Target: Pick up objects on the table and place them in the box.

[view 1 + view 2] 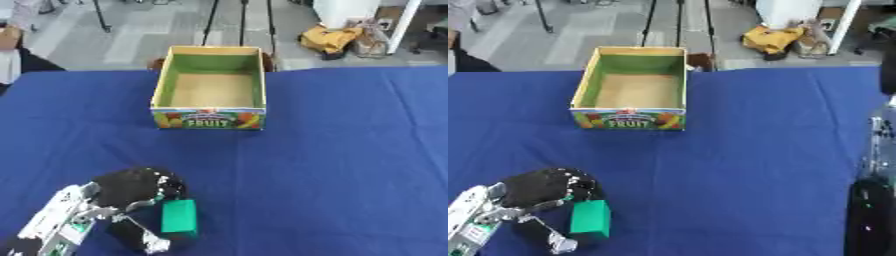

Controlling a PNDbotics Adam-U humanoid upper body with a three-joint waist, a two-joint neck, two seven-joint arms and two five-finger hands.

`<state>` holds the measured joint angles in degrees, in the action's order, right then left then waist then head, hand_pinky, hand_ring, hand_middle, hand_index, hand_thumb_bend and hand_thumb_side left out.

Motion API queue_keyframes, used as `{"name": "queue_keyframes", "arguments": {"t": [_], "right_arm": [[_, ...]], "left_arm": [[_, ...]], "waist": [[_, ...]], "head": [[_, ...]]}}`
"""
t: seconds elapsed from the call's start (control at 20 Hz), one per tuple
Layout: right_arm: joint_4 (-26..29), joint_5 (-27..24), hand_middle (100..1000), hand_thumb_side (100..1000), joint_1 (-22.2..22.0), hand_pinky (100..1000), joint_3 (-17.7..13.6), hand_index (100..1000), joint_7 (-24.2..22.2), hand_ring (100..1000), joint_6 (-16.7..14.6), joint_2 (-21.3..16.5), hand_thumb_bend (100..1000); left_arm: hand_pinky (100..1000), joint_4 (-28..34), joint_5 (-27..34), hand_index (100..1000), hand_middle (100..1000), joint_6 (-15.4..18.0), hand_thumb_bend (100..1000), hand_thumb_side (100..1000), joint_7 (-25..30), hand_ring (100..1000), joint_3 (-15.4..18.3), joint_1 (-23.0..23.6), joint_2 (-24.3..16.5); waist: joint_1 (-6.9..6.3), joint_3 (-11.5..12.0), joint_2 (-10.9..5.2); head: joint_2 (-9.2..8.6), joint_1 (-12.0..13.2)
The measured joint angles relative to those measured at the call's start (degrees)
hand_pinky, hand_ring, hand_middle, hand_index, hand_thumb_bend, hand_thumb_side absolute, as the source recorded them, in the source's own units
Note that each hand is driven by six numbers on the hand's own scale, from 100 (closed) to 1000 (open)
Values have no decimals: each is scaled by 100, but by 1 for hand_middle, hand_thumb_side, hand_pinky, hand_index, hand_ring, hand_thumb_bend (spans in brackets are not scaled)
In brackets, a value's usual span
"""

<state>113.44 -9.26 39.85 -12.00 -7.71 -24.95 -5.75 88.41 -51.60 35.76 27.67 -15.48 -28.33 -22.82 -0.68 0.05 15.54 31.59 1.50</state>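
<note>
A green block (179,217) sits near the table's front left, held between the curled fingers and thumb of my left hand (131,187). The hand's black fingers arch over the block from the left and its thumb (140,237) lies below it. The open cardboard fruit box (159,85), green inside with a brown floor, stands at the far middle of the blue table and nothing shows inside it. My right arm (872,200) rises along the right edge of the right eye view; its hand is out of sight.
The blue cloth (350,150) covers the whole table. Beyond the far edge are a grey floor, stand legs and a yellow bag (331,38). A person's sleeve (10,60) shows at the far left edge.
</note>
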Motion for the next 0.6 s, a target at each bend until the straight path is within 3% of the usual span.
{"name": "queue_keyframes", "arguments": {"t": [0.15, 0.6], "right_arm": [[0, -1, 571, 841, 0, 764, 0, 832, 2, 838, -2, 0, 100], [0, -2, 573, 842, 0, 764, -1, 831, 8, 838, -8, 0, 100]], "left_arm": [[761, 0, 2, 677, 685, -2, 100, 837, 2, 796, 3, -8, 0], [757, 102, 65, 653, 676, 43, 100, 805, -43, 791, 18, -58, -67]], "waist": [[4, -1, 7], [4, -8, 15]], "head": [[-2, 18], [-49, 51]]}}
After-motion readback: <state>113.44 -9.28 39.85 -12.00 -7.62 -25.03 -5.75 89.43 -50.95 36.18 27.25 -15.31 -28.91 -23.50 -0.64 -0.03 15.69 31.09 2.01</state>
